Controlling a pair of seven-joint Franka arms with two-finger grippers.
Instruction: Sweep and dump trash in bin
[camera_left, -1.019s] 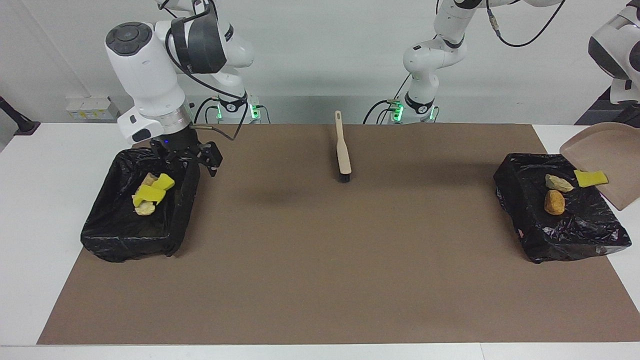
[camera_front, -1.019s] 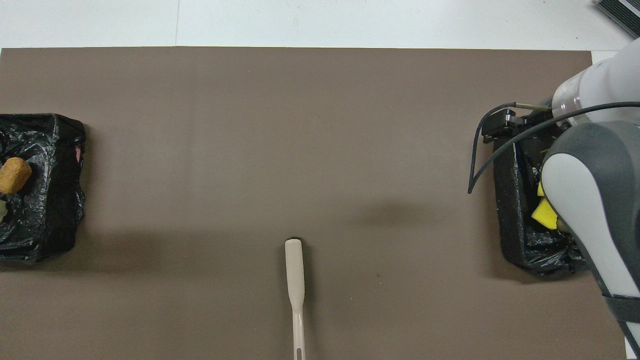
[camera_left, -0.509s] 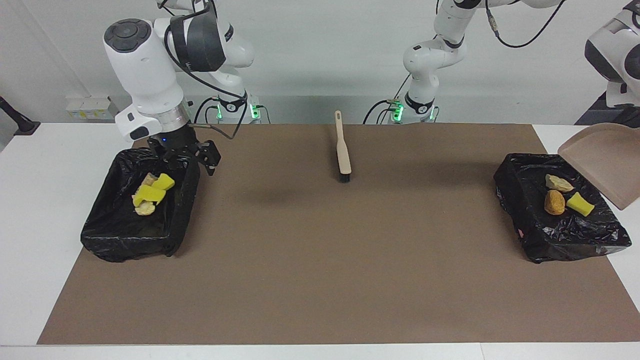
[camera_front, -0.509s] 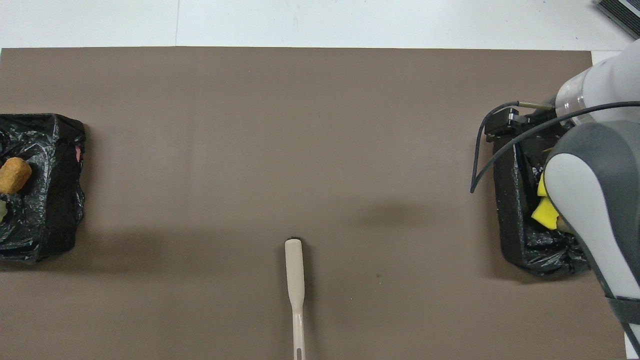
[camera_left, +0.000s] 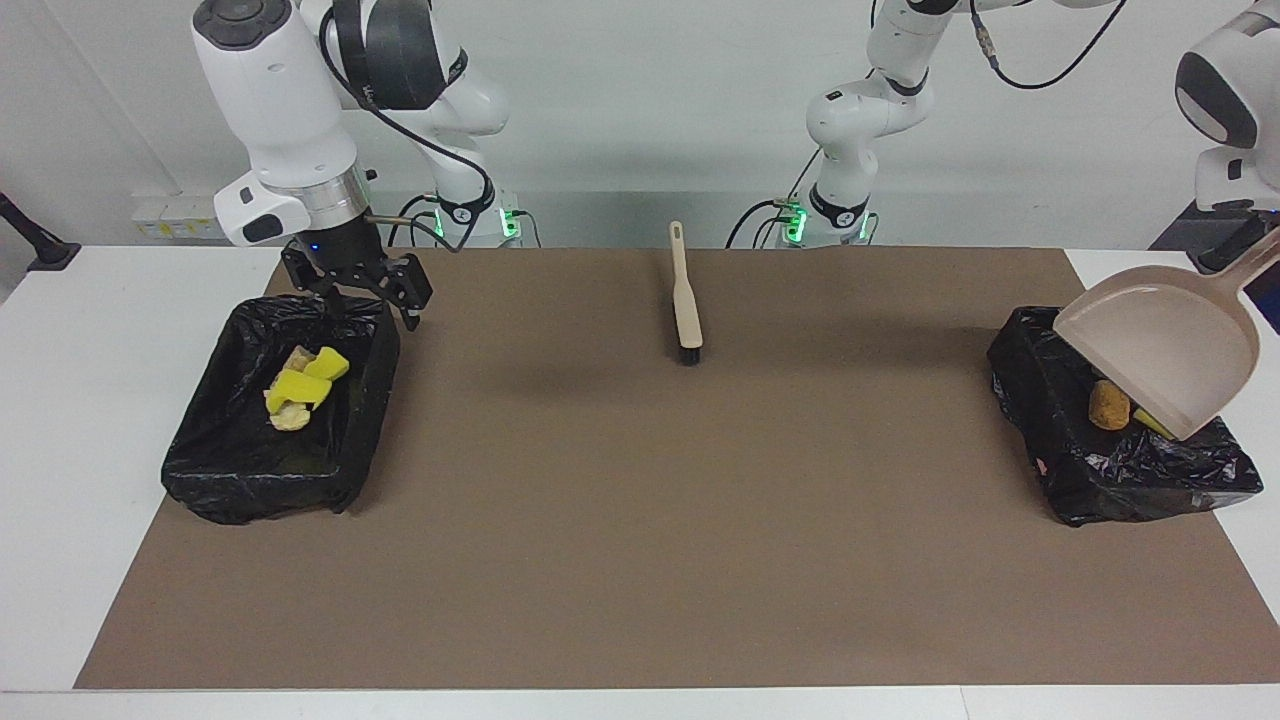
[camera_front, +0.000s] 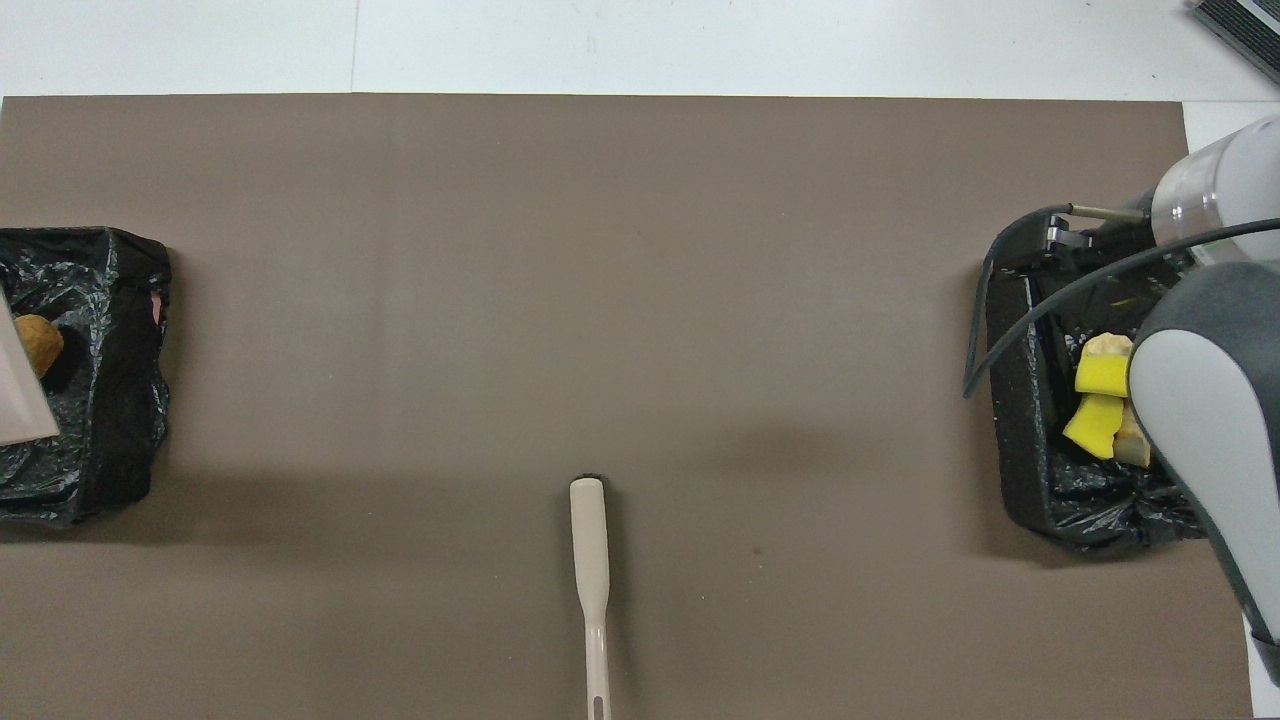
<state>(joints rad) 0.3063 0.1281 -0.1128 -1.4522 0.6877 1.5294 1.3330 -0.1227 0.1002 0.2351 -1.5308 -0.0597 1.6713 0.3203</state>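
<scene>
My left gripper (camera_left: 1238, 258) is shut on the handle of the beige dustpan (camera_left: 1165, 345), which hangs tilted over the black-lined bin (camera_left: 1130, 485) at the left arm's end of the table. Under the pan's lip lie an orange-brown lump of trash (camera_left: 1108, 405) and a yellow sliver (camera_left: 1150, 422). The other bin (camera_left: 230, 470) holds yellow sponge chunks and pale pieces (camera_left: 298, 387). My right gripper (camera_left: 355, 295) hangs open and empty over that bin's edge nearest the robots. The overhead view shows just a corner of the pan, and also the lump (camera_front: 40, 345) and the yellow chunks (camera_front: 1098, 400).
A beige hand brush (camera_left: 685, 300) lies on the brown mat (camera_left: 640, 520) midway between the two arm bases, bristles pointing away from the robots. The mat covers most of the white table.
A yellow chunk slid off the dustpan into the bin; the left arm then swung the pan over the bin, hiding the pale piece. The right gripper rose a little above its bin.
</scene>
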